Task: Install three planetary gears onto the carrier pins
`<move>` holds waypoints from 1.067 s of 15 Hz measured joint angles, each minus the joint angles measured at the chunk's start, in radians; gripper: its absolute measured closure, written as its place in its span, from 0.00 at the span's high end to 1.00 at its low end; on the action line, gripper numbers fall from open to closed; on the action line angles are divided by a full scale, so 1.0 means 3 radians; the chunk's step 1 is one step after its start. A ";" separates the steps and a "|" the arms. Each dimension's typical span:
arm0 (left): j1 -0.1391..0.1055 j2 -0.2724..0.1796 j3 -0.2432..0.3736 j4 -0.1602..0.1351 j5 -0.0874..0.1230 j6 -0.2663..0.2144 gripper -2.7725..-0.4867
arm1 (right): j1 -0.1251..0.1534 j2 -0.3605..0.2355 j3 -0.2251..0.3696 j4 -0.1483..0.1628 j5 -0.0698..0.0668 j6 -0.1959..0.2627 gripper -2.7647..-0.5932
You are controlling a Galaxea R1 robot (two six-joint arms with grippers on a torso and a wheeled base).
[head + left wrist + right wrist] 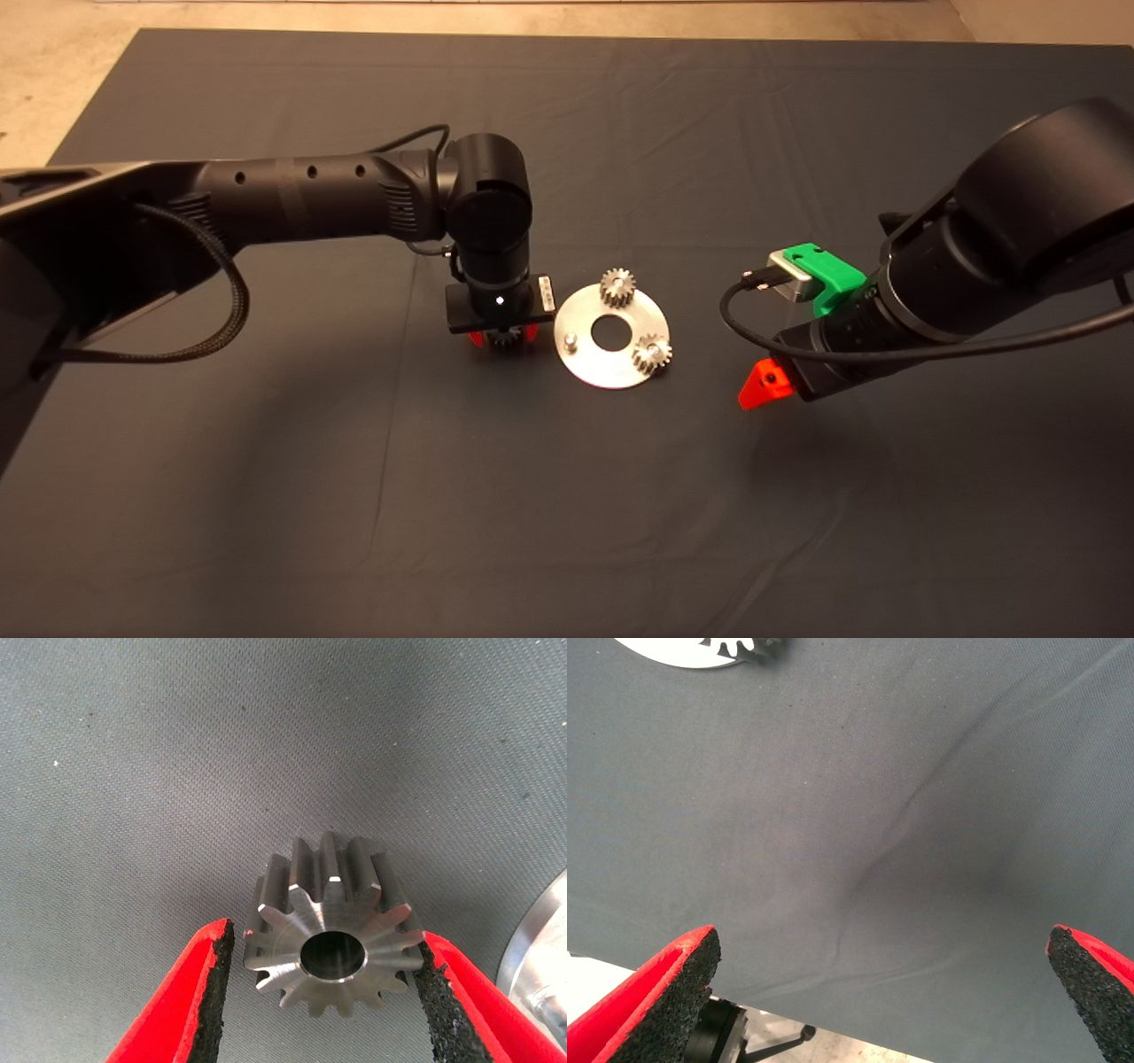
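The left claw (323, 992) brackets the third planetary gear (330, 926) on the mat (354, 496), at the carrier disc's (580, 368) nine o'clock; one pad touches, the other stands slightly apart, so not yet clenched. Uneven closing could tip it. The free pin (571, 338) awaits; the right claw (886, 992) hangs released at three o'clock.

Open mat (354, 496) all round; left claw (505, 338) crowding the disc's (589, 359) bare-pin (571, 339) side.
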 joint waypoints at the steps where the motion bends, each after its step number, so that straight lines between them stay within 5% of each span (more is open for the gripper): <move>1: 0.0000 0.0000 0.0000 0.0001 -0.0001 0.0005 0.38 | 0.0000 0.0000 0.0001 0.0000 0.0001 0.0000 0.99; 16: 0.0001 0.0009 -0.0065 0.0054 0.0000 0.0220 0.38 | 0.0000 0.0000 0.0003 -0.0001 -0.0001 0.0000 0.99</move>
